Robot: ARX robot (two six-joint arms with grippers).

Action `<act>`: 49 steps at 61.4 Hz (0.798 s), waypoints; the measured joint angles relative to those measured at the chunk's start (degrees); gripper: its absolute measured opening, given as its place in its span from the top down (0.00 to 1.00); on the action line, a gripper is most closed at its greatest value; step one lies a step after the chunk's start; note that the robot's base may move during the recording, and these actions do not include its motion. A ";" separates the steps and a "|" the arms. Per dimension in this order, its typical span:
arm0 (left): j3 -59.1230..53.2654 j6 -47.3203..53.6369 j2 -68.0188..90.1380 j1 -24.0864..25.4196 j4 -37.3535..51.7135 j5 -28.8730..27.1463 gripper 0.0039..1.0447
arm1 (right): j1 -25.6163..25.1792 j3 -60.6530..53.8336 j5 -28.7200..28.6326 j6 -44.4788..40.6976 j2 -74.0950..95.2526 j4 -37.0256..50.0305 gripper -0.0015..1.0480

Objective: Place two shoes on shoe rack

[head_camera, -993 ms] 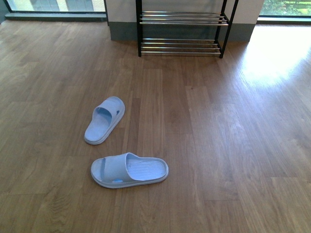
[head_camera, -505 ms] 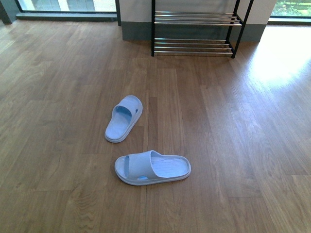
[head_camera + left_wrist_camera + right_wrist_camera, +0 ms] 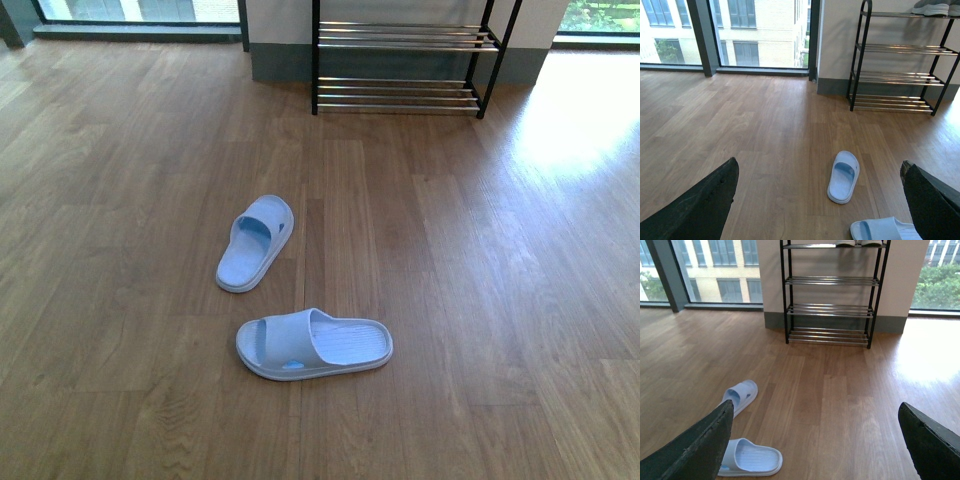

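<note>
Whereas the front view of a second ago held the rack nearer the centre, the shoe rack (image 3: 400, 45) now stands right of centre at the far wall, and the two pale blue slides appear further right with it, their places relative to each other unchanged. Against the frame of half a second ago almost nothing differs. The front view cuts the rack off above its second tier and shows neither arm. On the wooden floor (image 3: 480, 300) the far slide (image 3: 255, 243) lies roughly lengthwise toward the rack, and the near slide (image 3: 315, 343) lies crosswise, apart from it. Only the wrist views reach the upper tiers. In the left wrist view the two shoes (image 3: 931, 7), grey with white soles, rest on the highest tier in sight, at the rack's (image 3: 895, 77) right end, one of them cut by the frame edge. The right wrist view shows just their soles (image 3: 846, 242) on that same tier of the rack (image 3: 830, 310). The left gripper (image 3: 818, 165) is spread wide with nothing between its dark fingers (image 3: 705, 205), and floor and the far slide (image 3: 843, 176) show through the gap. The right gripper (image 3: 816, 407) is likewise spread and empty, with both slides (image 3: 740, 396) beside one finger (image 3: 695, 450). A large window (image 3: 740, 30) stands left of the rack.
</note>
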 joint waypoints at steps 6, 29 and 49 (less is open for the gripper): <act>0.00 0.00 0.00 0.00 0.00 0.02 0.09 | 0.00 0.00 0.00 0.00 0.00 0.00 0.09; 0.00 0.00 0.00 0.00 0.02 0.04 0.09 | 0.02 0.00 0.02 0.00 0.00 0.00 0.09; 0.00 0.02 0.00 0.00 0.02 0.09 0.09 | 0.02 0.00 0.22 0.00 0.00 0.00 0.09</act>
